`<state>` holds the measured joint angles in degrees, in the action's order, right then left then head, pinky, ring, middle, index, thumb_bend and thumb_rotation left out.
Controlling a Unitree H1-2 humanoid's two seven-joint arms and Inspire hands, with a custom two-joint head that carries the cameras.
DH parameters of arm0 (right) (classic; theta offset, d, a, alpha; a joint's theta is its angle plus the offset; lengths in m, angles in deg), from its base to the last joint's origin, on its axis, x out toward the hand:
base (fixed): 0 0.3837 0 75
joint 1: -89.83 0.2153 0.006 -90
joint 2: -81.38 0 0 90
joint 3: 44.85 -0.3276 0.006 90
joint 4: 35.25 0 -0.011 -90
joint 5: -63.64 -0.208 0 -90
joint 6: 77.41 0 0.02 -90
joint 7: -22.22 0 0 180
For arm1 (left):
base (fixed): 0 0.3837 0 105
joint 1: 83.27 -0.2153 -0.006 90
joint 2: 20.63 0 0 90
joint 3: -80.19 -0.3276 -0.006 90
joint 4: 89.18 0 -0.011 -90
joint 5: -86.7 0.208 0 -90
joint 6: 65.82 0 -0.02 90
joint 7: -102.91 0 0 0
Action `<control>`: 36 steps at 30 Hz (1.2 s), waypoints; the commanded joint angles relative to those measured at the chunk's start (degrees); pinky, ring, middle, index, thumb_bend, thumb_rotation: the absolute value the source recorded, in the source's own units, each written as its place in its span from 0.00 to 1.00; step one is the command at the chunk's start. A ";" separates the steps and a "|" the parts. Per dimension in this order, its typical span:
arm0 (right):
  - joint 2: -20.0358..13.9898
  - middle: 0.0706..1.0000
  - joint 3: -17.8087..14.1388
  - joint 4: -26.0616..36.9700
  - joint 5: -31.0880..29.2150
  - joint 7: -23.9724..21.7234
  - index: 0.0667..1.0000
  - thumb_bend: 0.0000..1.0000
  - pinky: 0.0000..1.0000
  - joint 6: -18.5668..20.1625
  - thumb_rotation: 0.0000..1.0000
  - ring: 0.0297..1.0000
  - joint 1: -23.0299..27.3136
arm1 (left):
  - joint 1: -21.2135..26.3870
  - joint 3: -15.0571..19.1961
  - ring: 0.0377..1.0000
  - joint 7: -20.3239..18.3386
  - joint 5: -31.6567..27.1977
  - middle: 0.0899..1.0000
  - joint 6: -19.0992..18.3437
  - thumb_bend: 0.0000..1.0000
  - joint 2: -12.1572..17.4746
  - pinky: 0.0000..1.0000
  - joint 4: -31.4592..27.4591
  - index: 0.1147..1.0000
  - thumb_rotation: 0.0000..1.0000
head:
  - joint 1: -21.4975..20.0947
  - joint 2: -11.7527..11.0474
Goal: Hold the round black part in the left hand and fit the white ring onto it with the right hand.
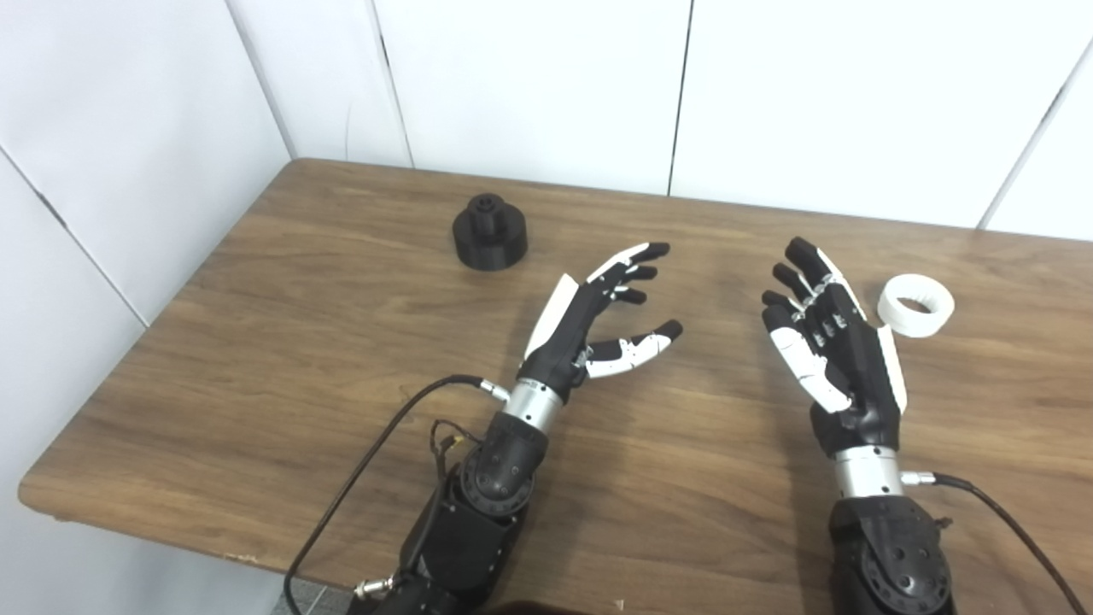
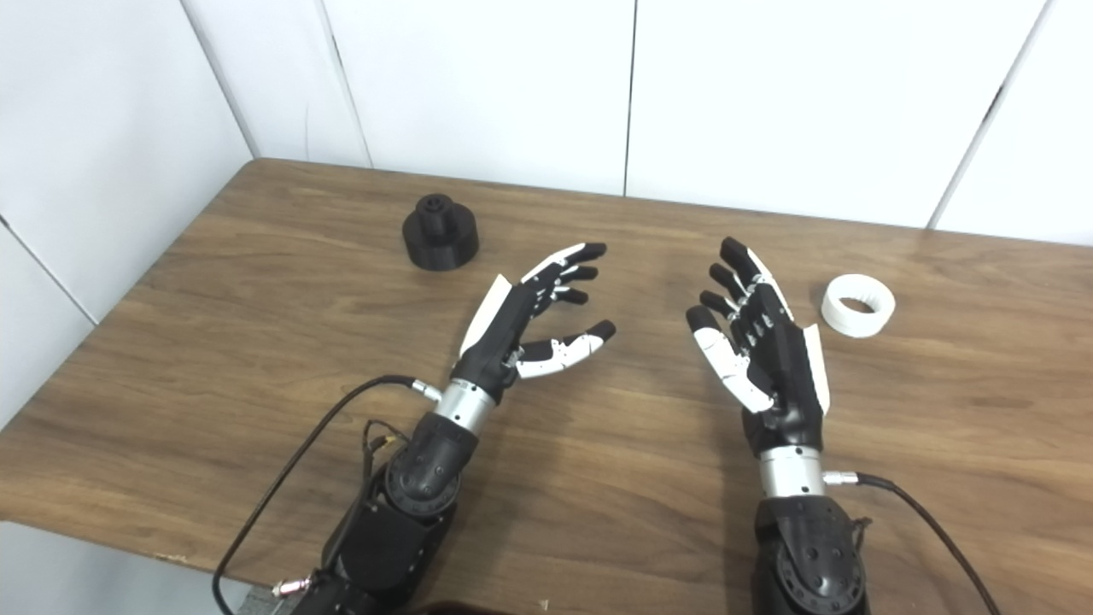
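Note:
The round black part [image 1: 489, 232] stands on the wooden table [image 1: 256, 342] at the back left, a stepped disc with a small hub on top. A white ring [image 1: 915, 305] lies flat on the table at the right. My left hand [image 1: 598, 320] hovers over the middle of the table, open and empty, to the right of and nearer than the black part. Over the right side, my right hand [image 1: 832, 342] is open too, fingers spread and pointing away, just left of the ring and apart from it.
White wall panels [image 1: 529, 85] close off the back and left sides of the table. Black cables [image 1: 359, 478] trail from both wrists over the table's front edge.

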<state>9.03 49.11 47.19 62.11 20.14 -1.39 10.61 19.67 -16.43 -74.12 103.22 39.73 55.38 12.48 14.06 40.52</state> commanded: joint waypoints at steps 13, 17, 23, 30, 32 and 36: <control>-1.42 0.89 -1.13 -4.05 -1.62 -1.28 0.85 0.59 0.79 -1.61 0.43 0.88 -2.60 | 1.65 1.92 0.83 2.50 3.60 0.88 -3.59 0.51 3.02 0.76 -4.74 0.84 0.23 | 1.09 -0.35; -1.40 0.90 -1.19 -4.02 -1.58 -1.41 0.86 0.59 0.79 -1.47 0.43 0.88 -2.54 | 2.08 3.33 0.86 2.84 3.70 0.89 -4.19 0.49 3.91 0.81 -5.64 0.84 0.23 | 1.32 -0.46; -1.31 0.89 -1.17 -3.75 -1.31 -1.42 0.86 0.59 0.79 -1.05 0.43 0.88 -2.58 | 2.39 5.65 0.86 2.68 2.73 0.89 -4.83 0.51 4.90 0.80 -6.83 0.85 0.23 | 1.50 -0.59; -1.19 0.90 -1.40 -4.17 -1.60 -1.74 0.85 0.57 0.80 -1.29 0.41 0.88 -2.56 | 2.68 6.96 0.89 2.58 3.47 0.90 -5.66 0.48 6.87 0.83 -8.08 0.85 0.22 | 1.51 -0.57; -1.15 0.89 -1.45 -4.21 -1.61 -1.74 0.85 0.57 0.80 -1.29 0.41 0.87 -2.56 | 2.62 7.25 0.87 2.52 3.63 0.89 -6.36 0.48 7.19 0.80 -8.72 0.85 0.21 | 1.51 -0.57; -1.28 0.90 -1.46 -4.66 -1.80 -2.06 0.85 0.57 0.81 -1.62 0.41 0.88 -2.49 | 2.73 8.28 0.87 2.72 3.40 0.87 -7.50 0.48 8.22 0.81 -9.30 0.84 0.20 | 1.82 -0.68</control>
<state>9.13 48.59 46.57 61.50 18.83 -1.60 10.99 20.01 -8.96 -72.66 106.68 31.99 62.38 4.96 15.82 39.81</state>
